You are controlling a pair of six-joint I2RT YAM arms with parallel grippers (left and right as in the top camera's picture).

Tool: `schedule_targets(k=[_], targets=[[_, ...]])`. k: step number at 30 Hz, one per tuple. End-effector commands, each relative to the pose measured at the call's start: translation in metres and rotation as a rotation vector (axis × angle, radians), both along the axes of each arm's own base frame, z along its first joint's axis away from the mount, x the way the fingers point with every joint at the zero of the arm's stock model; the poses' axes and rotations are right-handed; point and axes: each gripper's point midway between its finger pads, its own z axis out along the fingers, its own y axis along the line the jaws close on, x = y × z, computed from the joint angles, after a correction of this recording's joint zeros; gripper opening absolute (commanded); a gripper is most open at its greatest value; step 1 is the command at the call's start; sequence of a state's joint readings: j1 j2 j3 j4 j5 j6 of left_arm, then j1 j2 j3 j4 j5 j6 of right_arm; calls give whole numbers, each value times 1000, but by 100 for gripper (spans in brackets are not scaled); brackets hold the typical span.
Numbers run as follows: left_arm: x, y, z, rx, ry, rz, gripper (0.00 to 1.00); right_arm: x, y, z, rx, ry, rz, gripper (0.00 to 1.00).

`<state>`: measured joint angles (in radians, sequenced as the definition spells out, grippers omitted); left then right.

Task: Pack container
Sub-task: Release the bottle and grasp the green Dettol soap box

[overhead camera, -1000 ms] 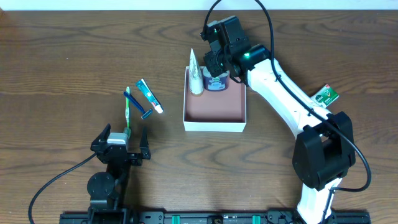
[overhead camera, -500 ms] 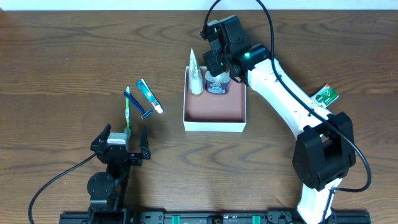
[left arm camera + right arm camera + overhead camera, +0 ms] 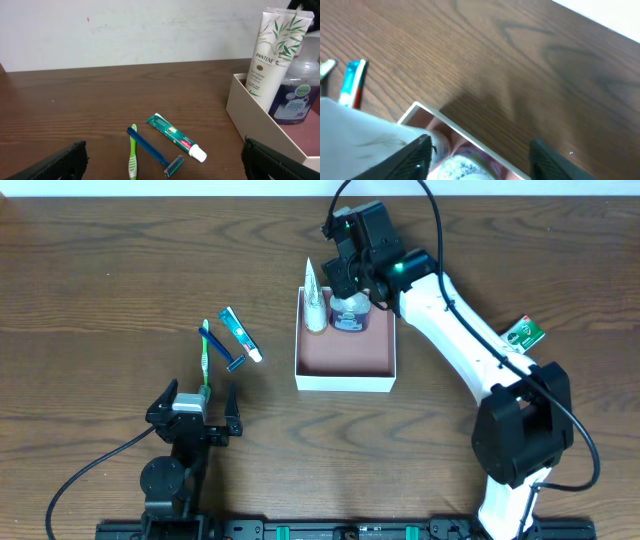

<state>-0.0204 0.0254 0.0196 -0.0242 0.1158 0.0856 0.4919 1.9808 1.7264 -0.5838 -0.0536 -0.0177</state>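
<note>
Right fingers (image 3: 415, 157) have parted over the bottle (image 3: 349, 317) in the container (image 3: 345, 384); left fingers (image 3: 65, 162) gape.

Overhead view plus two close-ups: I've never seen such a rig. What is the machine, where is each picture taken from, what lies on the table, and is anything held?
These are two robot arms at a wooden table, each ending in a two-fingered hand. One picture looks down from above. The other two come from cameras on the wrists, so the dark shapes at their edges are that arm's own fingers. The left hand rests open near the front, holding nothing. Before it lie a green toothbrush, a blue razor and a toothpaste tube. The white container holds an upright Pantene tube and a purple bottle. The right hand sits over that bottle, fingers spread to either side, apparently not gripping it. A green packet lies at the right.
</note>
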Motion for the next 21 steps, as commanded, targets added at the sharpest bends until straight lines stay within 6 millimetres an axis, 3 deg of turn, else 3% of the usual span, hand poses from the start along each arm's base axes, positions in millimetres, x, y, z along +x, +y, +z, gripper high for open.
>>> schedule_targets(k=[1,6,10,16,21], targets=[[-1,-1,-16,-1,52,-6,98,-1,-7,93,76,-144,-15,68],[-1,-1,-16,-1,52,-6,98,-19,-64,140,72,-111,-283,81],[-1,-1,-16,-1,52,-6,98,-44,-133,151,120,-5,-583,89],[-1,-1,-16,-1,52,-6,98,-85,-248,123,161,242,-994,99],[-1,-1,-16,-1,52,-6,98,-103,-305,81,163,393,-1155,99]])
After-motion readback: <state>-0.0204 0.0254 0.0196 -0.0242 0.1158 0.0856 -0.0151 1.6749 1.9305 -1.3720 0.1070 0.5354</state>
